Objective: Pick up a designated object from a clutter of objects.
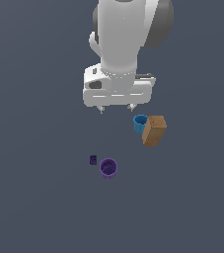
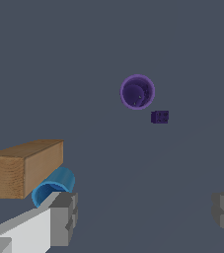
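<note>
The purple cup (image 1: 108, 167) stands upright on the grey floor, rim up, with the tiny dark purple cube (image 1: 93, 159) close beside it on the exterior view's left. Both also show in the wrist view: the purple cup (image 2: 137, 92) and the cube (image 2: 160, 117). My gripper (image 1: 116, 108) hangs open and empty well above and behind the cup. Its grey fingertips (image 2: 64, 215) frame the wrist view's edge. The blue cup (image 1: 140, 123) stands against the brown block (image 1: 154, 130) on the exterior view's right.
The blue cup (image 2: 54, 186) and brown block (image 2: 23, 168) sit close to one gripper finger in the wrist view. The grey floor (image 1: 34, 197) stretches all around the items.
</note>
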`<state>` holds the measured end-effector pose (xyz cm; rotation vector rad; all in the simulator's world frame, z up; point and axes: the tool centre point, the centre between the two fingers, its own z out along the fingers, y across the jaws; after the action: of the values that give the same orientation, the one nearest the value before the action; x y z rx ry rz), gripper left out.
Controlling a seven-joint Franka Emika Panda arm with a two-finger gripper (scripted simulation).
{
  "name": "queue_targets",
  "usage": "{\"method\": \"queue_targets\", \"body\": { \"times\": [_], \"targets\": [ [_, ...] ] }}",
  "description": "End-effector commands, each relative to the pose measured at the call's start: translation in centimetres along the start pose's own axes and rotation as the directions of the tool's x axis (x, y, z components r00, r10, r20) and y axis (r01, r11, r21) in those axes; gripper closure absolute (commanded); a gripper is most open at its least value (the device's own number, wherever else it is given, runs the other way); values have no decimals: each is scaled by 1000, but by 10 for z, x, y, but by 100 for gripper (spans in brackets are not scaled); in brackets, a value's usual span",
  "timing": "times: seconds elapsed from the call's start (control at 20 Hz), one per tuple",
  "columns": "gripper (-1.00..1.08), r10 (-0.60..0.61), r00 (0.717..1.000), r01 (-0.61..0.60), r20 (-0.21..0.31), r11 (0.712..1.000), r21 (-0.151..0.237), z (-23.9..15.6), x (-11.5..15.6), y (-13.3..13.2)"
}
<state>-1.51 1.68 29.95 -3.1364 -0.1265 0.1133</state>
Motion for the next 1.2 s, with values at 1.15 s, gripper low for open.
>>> {"method": "queue_targets", "body": {
  "times": [1.15],
  "targets": [
    [-20, -138, 988, 139, -76, 990, 5, 30, 30, -10]
  ]
}}
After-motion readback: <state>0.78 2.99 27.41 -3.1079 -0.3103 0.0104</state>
